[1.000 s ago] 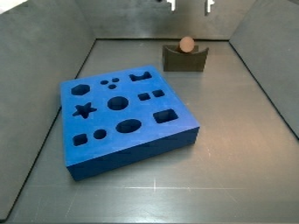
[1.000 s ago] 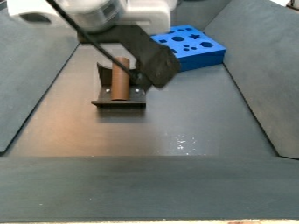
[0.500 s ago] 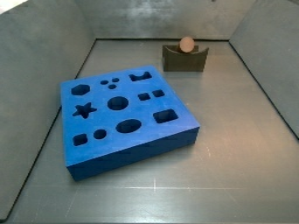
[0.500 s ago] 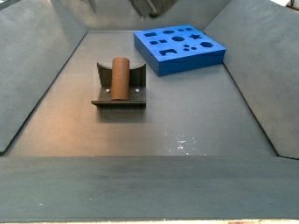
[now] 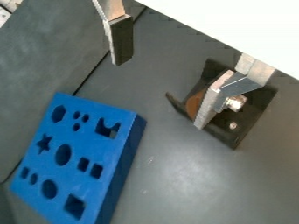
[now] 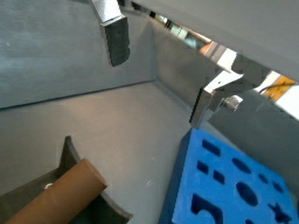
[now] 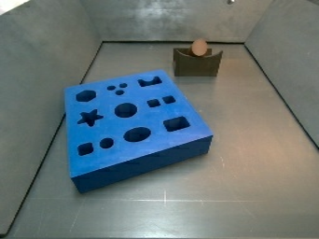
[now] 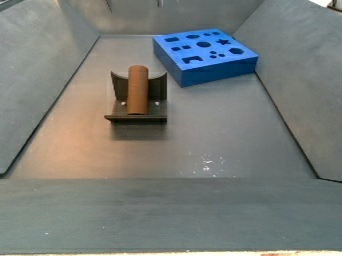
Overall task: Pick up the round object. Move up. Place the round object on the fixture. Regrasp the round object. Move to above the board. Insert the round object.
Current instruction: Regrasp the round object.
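Blue foam first: the large thick square board point(image 7: 134, 122) with shaped cutouts sits mid-floor, untouched, while the small brown-orange wooden cylinder peg point(image 8: 134, 89) lies in the notch of the dark olive-grey fixture point(image 8: 135, 114) near the far wall. The gripper point(image 5: 170, 68) hangs high above, jaws released, nothing between them. Risk, I'd judge: an off-centre regrasp could roll or tilt the peg. Both side views lose the gripper; the peg is partly hidden behind a finger point(image 5: 218, 98) in one wrist view.
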